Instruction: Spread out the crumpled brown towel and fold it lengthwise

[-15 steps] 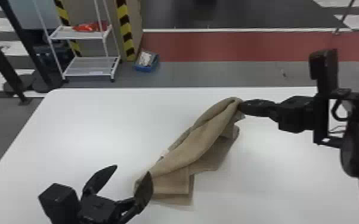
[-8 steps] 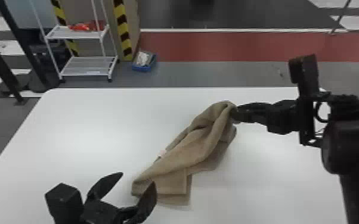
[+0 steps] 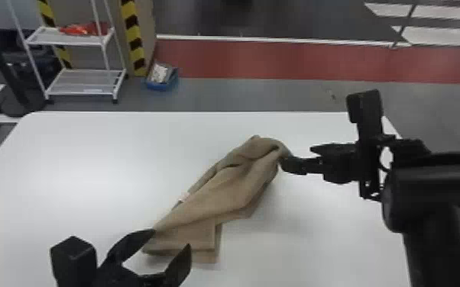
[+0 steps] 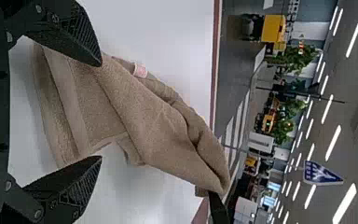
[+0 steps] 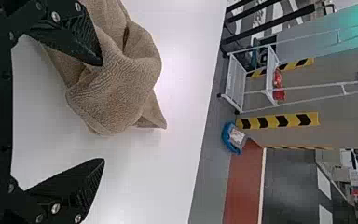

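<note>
White table [image 3: 88, 160], far edge beyond towel [image 3: 221, 194]; left pincer [image 3: 172, 239], right pincer [image 3: 296, 154] spread

Head view turned slightly right. Right gripper [image 3: 296, 155] moved toward robot; its fingers, seen together before, are now spread. Far end of towel [image 3: 233, 183] was pulled nearer the robot, now more bunched, its far-side folds slackened. Left gripper [image 3: 172, 238] shifted right and a bit toward robot; both fingertips now brought to the towel's near end.
</note>
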### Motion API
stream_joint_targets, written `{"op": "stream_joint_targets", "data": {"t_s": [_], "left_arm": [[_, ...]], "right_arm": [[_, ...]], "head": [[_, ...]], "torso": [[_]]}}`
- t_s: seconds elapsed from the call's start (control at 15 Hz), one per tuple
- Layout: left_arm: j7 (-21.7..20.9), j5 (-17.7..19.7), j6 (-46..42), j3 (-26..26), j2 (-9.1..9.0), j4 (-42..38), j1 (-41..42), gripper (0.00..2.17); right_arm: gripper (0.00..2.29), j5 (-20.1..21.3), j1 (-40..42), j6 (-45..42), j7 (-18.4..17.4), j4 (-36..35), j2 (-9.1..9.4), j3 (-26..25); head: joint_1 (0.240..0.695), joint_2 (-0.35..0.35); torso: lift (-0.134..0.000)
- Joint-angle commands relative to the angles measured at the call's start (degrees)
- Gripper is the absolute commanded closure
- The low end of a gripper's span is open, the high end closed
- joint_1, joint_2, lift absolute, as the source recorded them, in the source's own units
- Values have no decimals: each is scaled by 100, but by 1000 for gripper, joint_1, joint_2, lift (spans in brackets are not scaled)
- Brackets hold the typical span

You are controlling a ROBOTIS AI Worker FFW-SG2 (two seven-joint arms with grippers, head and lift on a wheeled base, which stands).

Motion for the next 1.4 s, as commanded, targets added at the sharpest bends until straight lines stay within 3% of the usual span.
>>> {"op": "stream_joint_targets", "data": {"t_s": [0.0, 0.13, 0.2, 0.33, 1.13, 1.33], "left_arm": [[-29, -287, -9, -103, -41, 36, -23, 272], [-12, -771, 132, -218, -41, 116, -75, 346], [-21, -920, 694, -253, -41, 72, -128, 427], [-161, -938, 1310, -253, -41, 28, -198, 451], [67, -929, 1028, -587, -41, -385, -58, 431], [357, -1456, 694, -938, -41, -43, -357, 431]], "right_arm": [[66, -42, 84, 64, -15, -160, 0, -89], [66, -42, 93, 258, -41, -204, 0, -124], [66, -42, 84, 293, -41, -204, 8, -151], [66, -42, 49, 345, -41, -204, 17, -159], [66, -77, 31, 433, -41, -195, 17, -168], [66, -86, 13, 504, -41, -186, 17, -142]], "head": [[695, -71], [695, -89], [695, -93], [695, -98], [695, -123], [695, -128]], "torso": [[-124], [-124], [-124], [-124], [-124], [-124]]}}
